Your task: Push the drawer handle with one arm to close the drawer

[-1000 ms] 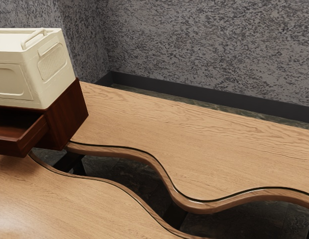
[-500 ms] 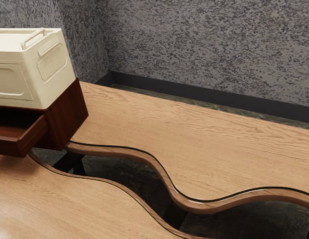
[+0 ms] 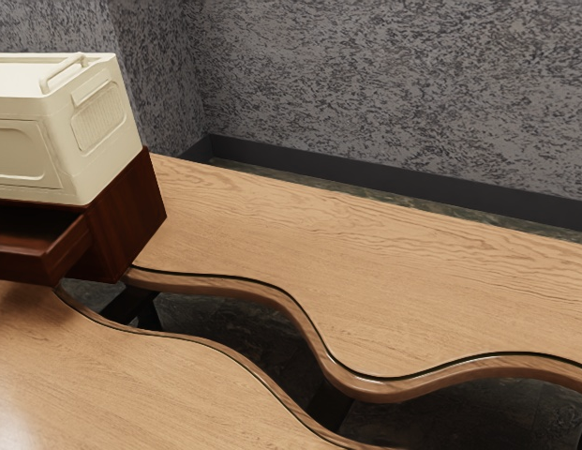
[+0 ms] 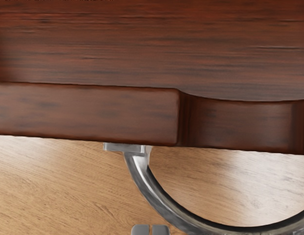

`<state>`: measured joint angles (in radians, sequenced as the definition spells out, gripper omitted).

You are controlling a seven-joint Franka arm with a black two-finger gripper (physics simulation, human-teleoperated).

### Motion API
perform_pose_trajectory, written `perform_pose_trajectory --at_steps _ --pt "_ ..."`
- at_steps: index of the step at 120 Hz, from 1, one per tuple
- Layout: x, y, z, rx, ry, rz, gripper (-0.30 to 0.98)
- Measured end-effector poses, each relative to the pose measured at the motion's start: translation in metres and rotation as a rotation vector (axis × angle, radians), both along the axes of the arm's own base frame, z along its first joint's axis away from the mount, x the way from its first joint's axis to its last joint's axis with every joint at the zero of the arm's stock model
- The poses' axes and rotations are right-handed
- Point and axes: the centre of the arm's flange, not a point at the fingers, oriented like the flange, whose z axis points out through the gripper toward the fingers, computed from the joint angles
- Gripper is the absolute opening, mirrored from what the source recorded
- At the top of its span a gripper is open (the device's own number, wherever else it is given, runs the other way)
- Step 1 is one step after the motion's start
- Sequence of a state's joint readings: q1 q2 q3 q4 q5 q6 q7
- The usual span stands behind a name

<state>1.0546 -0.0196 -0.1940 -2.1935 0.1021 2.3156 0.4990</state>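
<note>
The handle [image 4: 159, 201], likely stiff and slick, bowed from the drawer [image 4: 88, 112]; its middle seemed best for pushing with the clenched, empty end effector [image 4: 150, 230].

The bench [image 3: 384, 272], pale grained wood, spreads beneath the pincer [image 4: 150, 229] and well away from it toward the exterior view's right, split by a winding open gap. A dark red-brown cabinet [image 3: 131, 216] stands on it near the pincer, its drawer [image 3: 61, 255] partly out toward the pincer.
</note>
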Motion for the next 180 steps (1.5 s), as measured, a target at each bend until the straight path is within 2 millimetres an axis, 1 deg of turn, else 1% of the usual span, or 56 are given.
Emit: perform_pose_trajectory --at_steps 26,35,43,56,67,89,112,124,138,180 --pt "0.017 0.008 -0.001 0.001 -0.010 -0.042 -0.10" --pt "0.025 0.008 -0.001 0.001 -0.014 -0.060 -0.10" --pt "0.034 0.004 -0.002 -0.002 -0.017 -0.083 -0.10" --pt "0.054 -0.009 -0.002 -0.001 -0.020 -0.133 -0.10" --pt "0.066 -0.013 -0.003 -0.003 -0.023 -0.159 -0.10" --pt "0.071 -0.002 -0.007 -0.006 -0.028 -0.163 -0.10" --pt "0.081 -0.006 -0.005 0.014 -0.054 -0.187 -0.10" --pt "0.085 -0.002 -0.002 0.029 -0.072 -0.191 -0.09" --pt "0.095 -0.001 0.001 0.041 -0.092 -0.205 -0.10" --pt "0.117 0.003 -0.005 0.046 -0.114 -0.241 -0.10"
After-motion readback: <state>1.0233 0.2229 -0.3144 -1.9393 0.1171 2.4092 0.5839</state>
